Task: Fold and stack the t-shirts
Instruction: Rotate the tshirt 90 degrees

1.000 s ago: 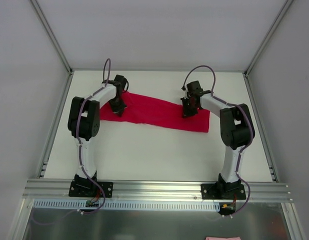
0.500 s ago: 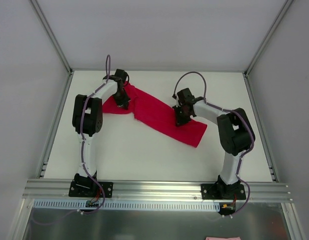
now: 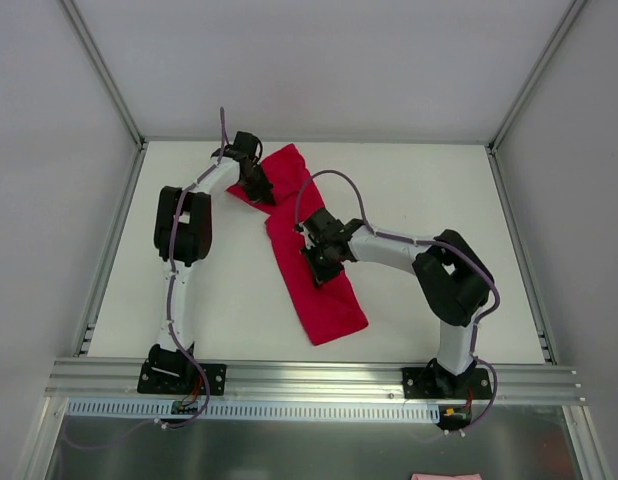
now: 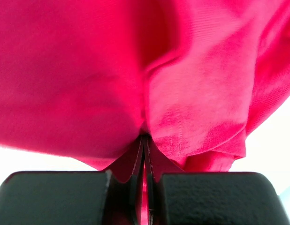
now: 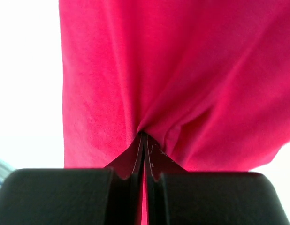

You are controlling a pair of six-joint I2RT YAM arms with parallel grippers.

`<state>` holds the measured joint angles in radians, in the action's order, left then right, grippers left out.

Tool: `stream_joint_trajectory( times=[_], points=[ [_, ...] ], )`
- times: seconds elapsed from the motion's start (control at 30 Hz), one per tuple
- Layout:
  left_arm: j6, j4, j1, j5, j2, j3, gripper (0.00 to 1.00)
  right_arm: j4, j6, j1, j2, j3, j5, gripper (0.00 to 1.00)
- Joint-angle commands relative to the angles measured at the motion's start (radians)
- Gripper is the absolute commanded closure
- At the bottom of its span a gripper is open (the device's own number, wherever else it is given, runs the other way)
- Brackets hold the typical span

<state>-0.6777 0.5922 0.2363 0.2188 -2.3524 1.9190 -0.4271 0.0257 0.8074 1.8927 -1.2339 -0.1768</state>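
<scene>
Pinching the t-shirt (image 3: 329, 305): left gripper (image 3: 259, 186), right gripper (image 3: 322, 265).

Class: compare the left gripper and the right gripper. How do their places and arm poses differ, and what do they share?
The left gripper holds the t-shirt at its far end; the right gripper holds it mid-length. The left arm reaches straight out; the right arm bends across leftward. Both are shut on the fabric.

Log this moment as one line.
left gripper: shut on t-shirt | right gripper: shut on t-shirt | t-shirt: long strip, diagonal across table
</scene>
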Motion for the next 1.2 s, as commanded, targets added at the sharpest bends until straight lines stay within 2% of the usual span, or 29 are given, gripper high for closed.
stream_joint_trajectory(
  times=[0.0, 0.53, 0.7, 0.9, 1.03, 1.1, 1.13, 1.17],
  points=[
    [-0.005, -0.077, 0.012, 0.082, -0.038, 0.032, 1.00, -0.053, -0.052, 0.041, -0.027, 0.007, -0.039, 0.99],
    [0.026, -0.157, 0.054, 0.209, -0.059, 0.018, 1.00, 0.062, -0.106, 0.091, 0.037, -0.068, -0.239, 0.99],
    [0.036, -0.176, 0.058, 0.235, -0.056, 0.012, 1.00, 0.044, -0.089, 0.124, 0.086, -0.116, -0.245, 0.99],
    [0.073, -0.199, 0.057, 0.143, 0.016, -0.029, 1.00, 0.004, -0.043, 0.127, 0.085, -0.130, -0.193, 0.99],
    [0.108, -0.154, 0.052, 0.130, 0.022, 0.031, 0.96, -0.065, 0.011, 0.127, 0.069, -0.170, -0.132, 0.99],
    [0.125, -0.121, 0.051, 0.108, 0.021, 0.063, 0.82, -0.087, 0.032, 0.125, 0.054, -0.196, -0.099, 0.99],
    [0.128, -0.118, 0.047, 0.096, 0.033, 0.066, 0.72, -0.110, 0.042, 0.125, 0.031, -0.203, -0.066, 0.99],
    [0.133, -0.115, 0.041, 0.067, 0.041, 0.066, 0.45, -0.125, 0.051, 0.125, 0.019, -0.213, -0.043, 0.99]
  ],
)
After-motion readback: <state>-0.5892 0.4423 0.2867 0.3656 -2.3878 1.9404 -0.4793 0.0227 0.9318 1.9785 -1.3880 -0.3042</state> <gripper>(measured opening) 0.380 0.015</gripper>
